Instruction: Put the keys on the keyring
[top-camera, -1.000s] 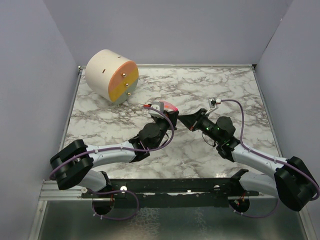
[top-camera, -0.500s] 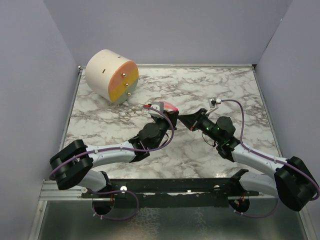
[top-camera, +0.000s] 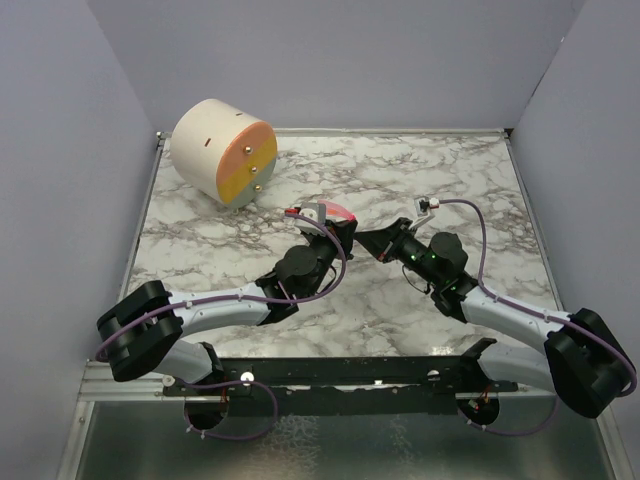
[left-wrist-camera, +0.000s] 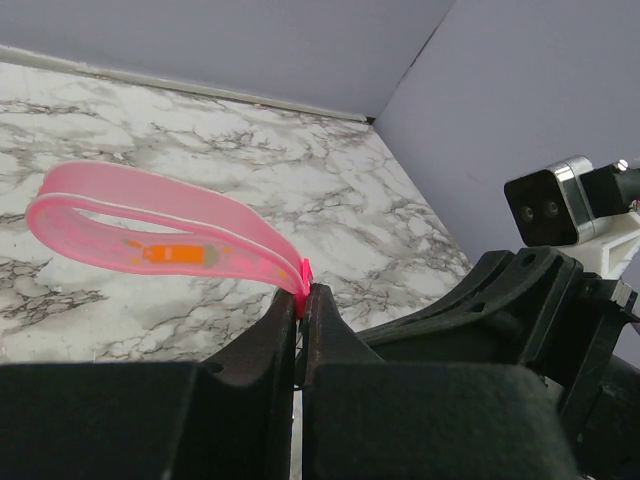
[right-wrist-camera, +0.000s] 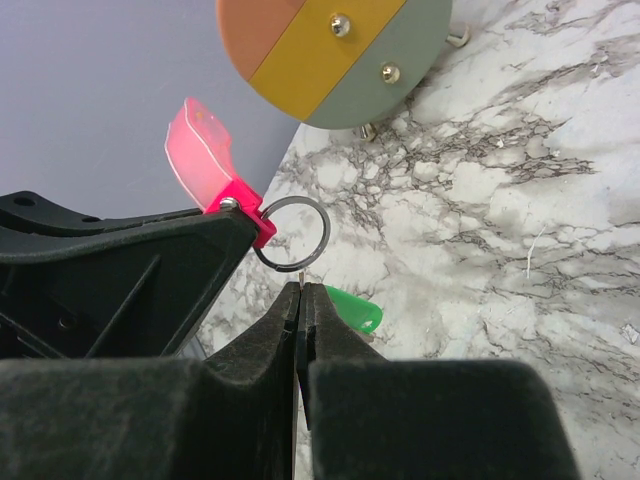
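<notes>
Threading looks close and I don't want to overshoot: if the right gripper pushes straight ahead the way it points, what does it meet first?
The keyring, at or almost touching the tip of the right gripper. It hangs from the pink key, which is pinched in the left gripper. Depth is hard to judge.

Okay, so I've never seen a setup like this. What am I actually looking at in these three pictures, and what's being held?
This is a robot: a left arm and a right arm bolted at the near edge of a marble table, each ending in a two-finger gripper. The wide picture comes from a fixed camera above and behind them; the other two come from small cameras on each wrist. On the table lies a large cream drum with a coloured face. The left gripper is shut on a pink key, a slim strip. The right gripper is shut on a small green key, with a thin metal ring just beside its fingertips. The pink key's end meets the ring.
</notes>
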